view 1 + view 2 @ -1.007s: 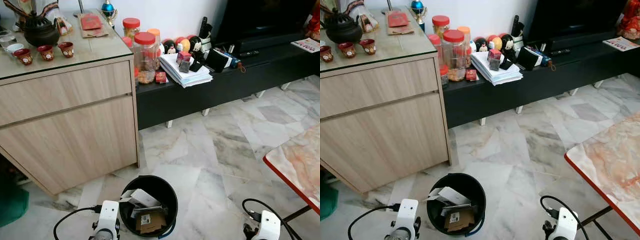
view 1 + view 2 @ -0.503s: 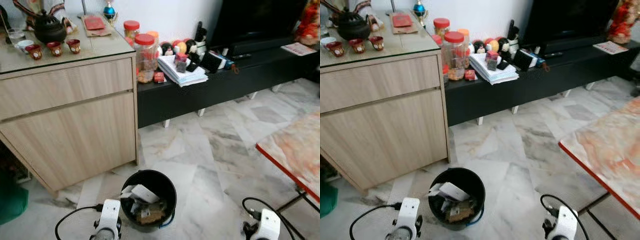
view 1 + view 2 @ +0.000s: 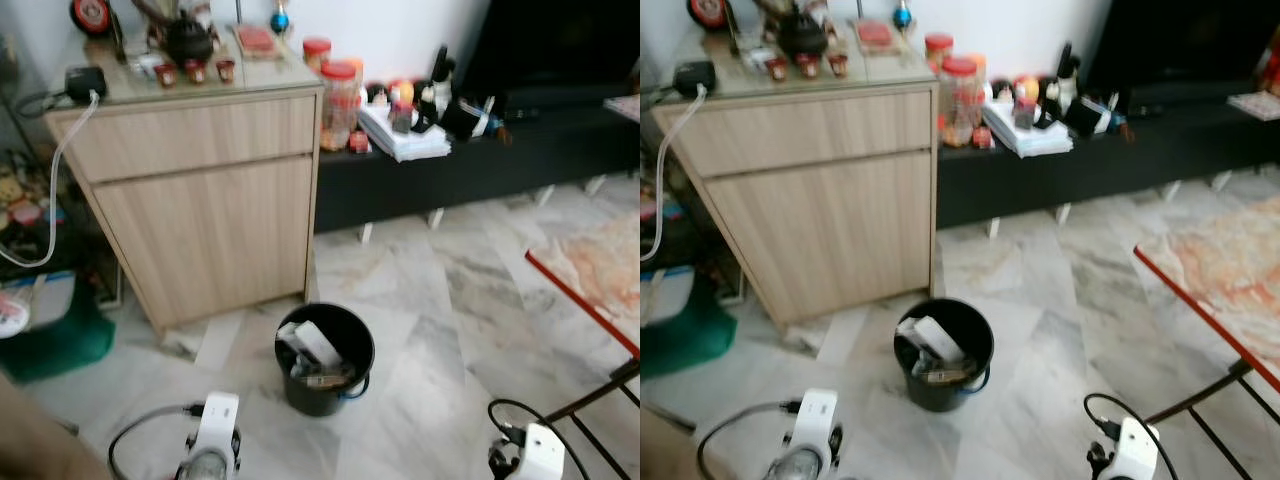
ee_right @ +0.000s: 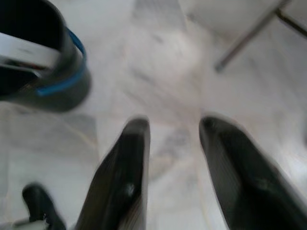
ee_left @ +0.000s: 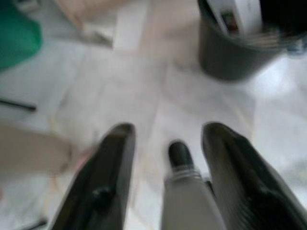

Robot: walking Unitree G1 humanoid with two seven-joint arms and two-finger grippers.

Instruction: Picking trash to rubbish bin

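A black rubbish bin (image 3: 323,358) stands on the marble floor in front of me, holding white paper, a box and other trash (image 3: 311,345). It also appears in the left wrist view as the bin (image 5: 235,52) and in the right wrist view as the bin (image 4: 41,57) with a blue band. My left gripper (image 5: 168,139) hangs open above bare floor, with nothing between its fingers. My right gripper (image 4: 172,132) is open too and holds nothing. Both wrists (image 3: 210,450) (image 3: 535,455) sit low at the bottom edge of the eye views.
A wooden cabinet (image 3: 200,200) with a tea set on top stands behind the bin. A low black TV bench (image 3: 470,160) carries jars, papers and figurines. A red-edged marble table (image 3: 595,280) juts in on the right. A green bag (image 3: 55,340) lies at left.
The camera has pulled back and turned left: the bin and cabinet now look farther away, and the cabinet's left side and more of the green bag have come into view. Both arms still hang low.
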